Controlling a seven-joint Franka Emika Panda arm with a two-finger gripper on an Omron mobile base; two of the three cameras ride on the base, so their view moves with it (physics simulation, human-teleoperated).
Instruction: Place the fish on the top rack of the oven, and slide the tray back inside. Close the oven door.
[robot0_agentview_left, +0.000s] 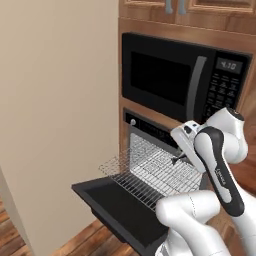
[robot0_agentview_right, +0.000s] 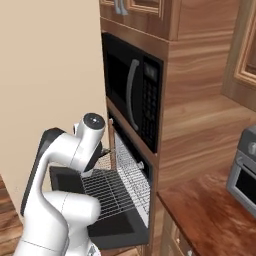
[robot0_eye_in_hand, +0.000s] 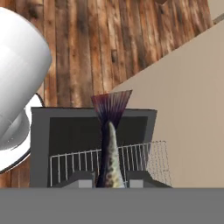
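Gripper (robot0_eye_in_hand: 111, 183) clamped on the fish (robot0_eye_in_hand: 109, 144) over the pulled-out rack (robot0_agentview_left: 150, 172); lower gently near its middle, away from the front edge.

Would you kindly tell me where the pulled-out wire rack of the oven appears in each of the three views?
Left base view: the rack sits at centre, above the open oven door.
Right base view: lower centre, right of the arm.
Hand view: bottom centre, behind the fish.
Shared landmark: the open oven door.
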